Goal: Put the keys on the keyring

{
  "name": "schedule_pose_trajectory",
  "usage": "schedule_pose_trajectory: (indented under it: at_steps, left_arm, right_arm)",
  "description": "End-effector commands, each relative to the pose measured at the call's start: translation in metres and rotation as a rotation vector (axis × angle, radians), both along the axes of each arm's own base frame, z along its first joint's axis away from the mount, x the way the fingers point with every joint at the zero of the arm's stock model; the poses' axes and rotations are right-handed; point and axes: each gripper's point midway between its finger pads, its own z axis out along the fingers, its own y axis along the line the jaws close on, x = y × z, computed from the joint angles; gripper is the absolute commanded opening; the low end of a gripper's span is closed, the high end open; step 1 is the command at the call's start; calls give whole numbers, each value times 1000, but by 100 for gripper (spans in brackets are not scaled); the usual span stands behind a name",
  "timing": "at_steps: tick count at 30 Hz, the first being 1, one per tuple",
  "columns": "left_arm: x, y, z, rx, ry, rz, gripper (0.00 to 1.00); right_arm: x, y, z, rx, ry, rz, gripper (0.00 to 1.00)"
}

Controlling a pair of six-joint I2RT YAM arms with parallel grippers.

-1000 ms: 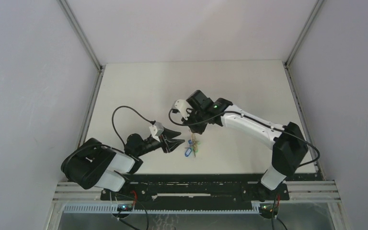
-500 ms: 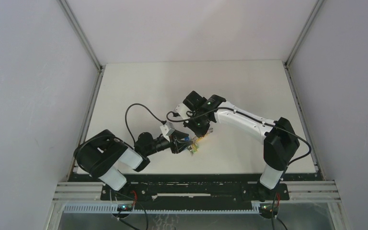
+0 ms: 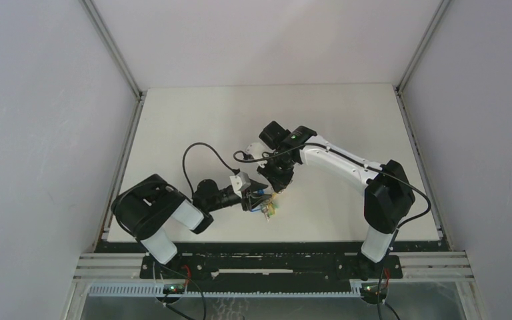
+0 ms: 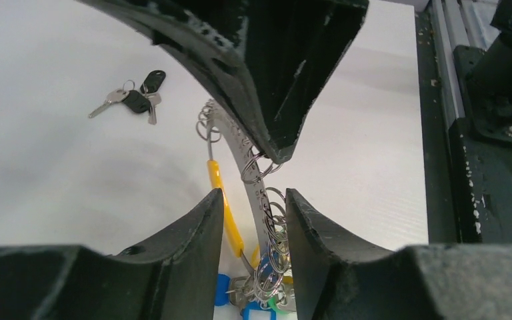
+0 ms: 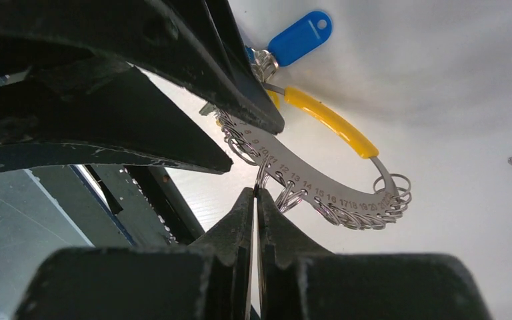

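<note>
top view: the left gripper [image 3: 256, 195] and right gripper [image 3: 279, 185] meet tip to tip over the white table [image 3: 193, 120]. the keyring between them is too small to make out here. the coloured keys [image 3: 269, 211] hang just on its near side.

left wrist view: the keyring [image 4: 257, 200] is a curved, numbered metal strip strung with little rings, joined to a wire in a yellow sleeve [image 4: 230, 223]. the left fingers [image 4: 173, 260] are still open and closing, with the keyring in the gap between them but not yet gripped. the loose keys [image 4: 133, 100], one black-headed, lie flat on the table well apart from the keyring.

right wrist view: the right fingers are pressed together on one split ring [image 5: 265, 175] hanging under the keyring's strip. a blue tag [image 5: 300, 37] dangles at the keyring's sleeve end.

the strip looks stiff and light, a sound place for a steady hold. the split rings look thin, springy and slick, and one is likely to slip from a loose pinch, so it wants a firm, square grip on its edge. the loose keys lie flat and may be awkward to lift.
</note>
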Motion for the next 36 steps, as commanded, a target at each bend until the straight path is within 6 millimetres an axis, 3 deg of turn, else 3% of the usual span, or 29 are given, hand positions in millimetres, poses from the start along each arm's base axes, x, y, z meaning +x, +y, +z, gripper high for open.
schedule_pose_trajectory:
  at_steps: [1, 6, 21, 26, 30, 33, 36]
  left_arm:
    - [1, -12, 22, -29, -153, -102, 41]
    - [1, -12, 27, -36, -175, -150, 28]
    - [5, -11, 21, -36, -128, -187, 24]
    - [4, -11, 23, -41, -123, -198, 17]
    - [3, -10, 25, -44, -131, -198, 4]
    - [4, -8, 23, -44, -112, -183, 0]
    - [9, -5, 23, -55, -67, -151, 0]
  right_arm:
    - [1, 12, 15, 85, -23, 65, 0]
    - [0, 12, 17, 99, -41, 106, 0]
    - [-6, 17, 18, 112, -62, 167, 0]
    - [-9, 20, 17, 118, -62, 194, 0]
    - [-8, 21, 15, 112, -67, 199, 0]
    - [-2, 23, 24, 148, -101, 168, 0]
    - [8, 22, 42, 224, -161, 104, 7]
